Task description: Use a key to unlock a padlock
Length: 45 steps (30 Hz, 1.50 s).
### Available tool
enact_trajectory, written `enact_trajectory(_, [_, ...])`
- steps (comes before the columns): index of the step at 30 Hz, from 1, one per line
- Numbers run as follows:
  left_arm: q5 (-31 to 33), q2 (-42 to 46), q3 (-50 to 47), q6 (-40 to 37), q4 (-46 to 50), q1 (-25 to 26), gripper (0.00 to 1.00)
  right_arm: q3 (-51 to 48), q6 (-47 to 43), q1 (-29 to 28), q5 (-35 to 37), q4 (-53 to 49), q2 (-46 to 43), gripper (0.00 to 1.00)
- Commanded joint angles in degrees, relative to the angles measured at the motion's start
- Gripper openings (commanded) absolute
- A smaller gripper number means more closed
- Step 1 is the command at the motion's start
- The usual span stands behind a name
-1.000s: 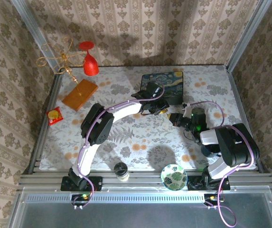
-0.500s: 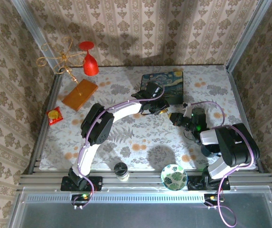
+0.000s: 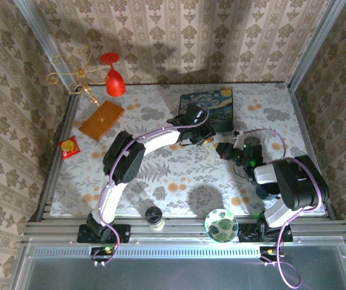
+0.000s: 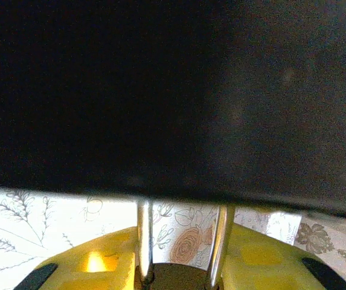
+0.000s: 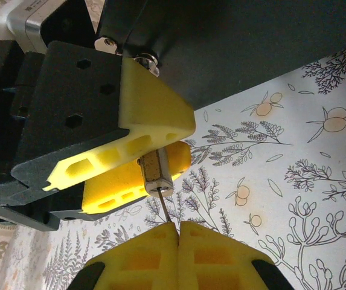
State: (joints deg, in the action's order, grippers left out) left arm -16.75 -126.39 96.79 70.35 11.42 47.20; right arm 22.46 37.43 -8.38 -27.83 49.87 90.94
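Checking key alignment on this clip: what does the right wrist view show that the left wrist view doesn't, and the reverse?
Right wrist: the right end effector is shut on the key, whose thin shaft reaches the near end of the padlock. Left wrist: the shackle, two silvery legs rising to a dark surface. Both: the padlock pinched between the yellow fingers of the left end effector, over the floral cloth.
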Motion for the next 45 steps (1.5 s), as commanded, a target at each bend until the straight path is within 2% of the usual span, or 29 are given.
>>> enact_trajectory(1, [-6.01, -2.02, 0.66, 4.14, 0.62, 0.35, 0.0, 1.62, 0.71, 0.13, 0.75, 3.09, 0.93, 0.0])
enact_trajectory(9, [-5.86, -2.02, 0.68, 4.9, 0.43, 0.44, 0.0, 1.45, 0.45, -1.39, 3.34, 1.13, -1.07, 0.0])
enact_trajectory(15, [-5.24, -1.76, 0.76, 5.44, 1.12, 0.61, 0.0, 2.95, 1.51, -5.26, 12.5, -8.48, -5.26, 0.0])
enact_trajectory(23, [-5.13, -1.65, 1.23, 5.95, 1.83, 0.89, 0.0, 3.56, 4.23, -5.68, 17.36, -17.22, -11.7, 0.0])
enact_trajectory(28, [-5.13, -1.72, 1.77, 6.73, 2.33, 1.22, 0.0, 6.1, 3.45, -5.38, 16.88, -23.84, -14.65, 0.0])
enact_trajectory(45, [-5.57, -2.26, 4.5, 12.16, 3.85, 0.98, 0.0, 7.95, -0.6, -2.68, 8.87, -26.03, -11.68, 0.0])
